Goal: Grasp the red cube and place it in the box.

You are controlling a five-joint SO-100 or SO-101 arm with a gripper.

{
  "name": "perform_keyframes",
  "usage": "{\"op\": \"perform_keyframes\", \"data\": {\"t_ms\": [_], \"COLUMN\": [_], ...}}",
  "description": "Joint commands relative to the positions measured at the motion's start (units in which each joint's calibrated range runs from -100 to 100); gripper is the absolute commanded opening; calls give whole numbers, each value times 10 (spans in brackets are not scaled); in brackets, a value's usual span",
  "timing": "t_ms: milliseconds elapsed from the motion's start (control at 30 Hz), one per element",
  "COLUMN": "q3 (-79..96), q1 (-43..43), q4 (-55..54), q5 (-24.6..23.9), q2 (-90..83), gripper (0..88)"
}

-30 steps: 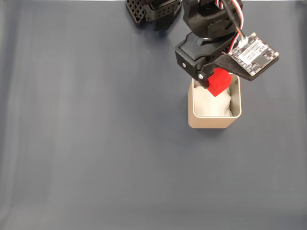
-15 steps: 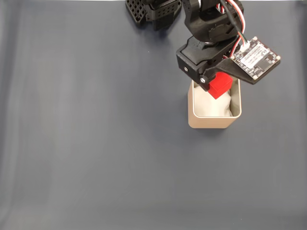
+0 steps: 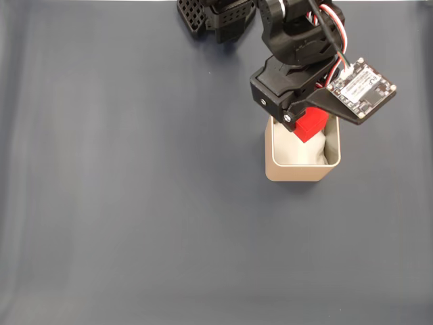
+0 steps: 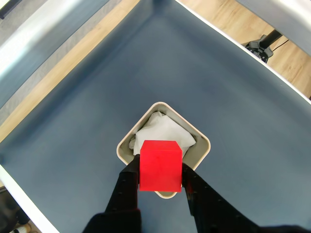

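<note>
Dark blue-grey desk (image 3: 135,203) spreads beneath us. We see the red cube (image 4: 160,165), matte and plain, gripped by the closed jaws of the gripper (image 4: 160,178) above the beige box (image 4: 203,145). Wrist view reveals white padding (image 4: 163,131) and wood flooring (image 4: 233,22).

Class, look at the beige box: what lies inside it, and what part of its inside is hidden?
Inside the box lies crumpled white padding. The red cube, clamped in the gripper above one corner, covers that corner's interior; the box floor is hidden beneath the padding.
</note>
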Motion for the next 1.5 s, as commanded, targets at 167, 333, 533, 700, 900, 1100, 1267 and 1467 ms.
{"op": "perform_keyframes", "data": {"t_ms": [167, 333, 533, 700, 900, 1100, 1267, 1467], "q3": [-32, -32, -30, -29, -23, -18, -14, -14], "q1": [5, 5, 6, 6, 10, 10, 9, 9], "q4": [-10, -24, -41, -44, -51, -53, -57, -63], "q5": [1, -15, -24, -26, -28, -27, -27, -27], "q2": [0, 0, -4, -4, -6, -6, -7, -5], "gripper": [107, 229, 313, 346, 420, 443, 450, 452]}}
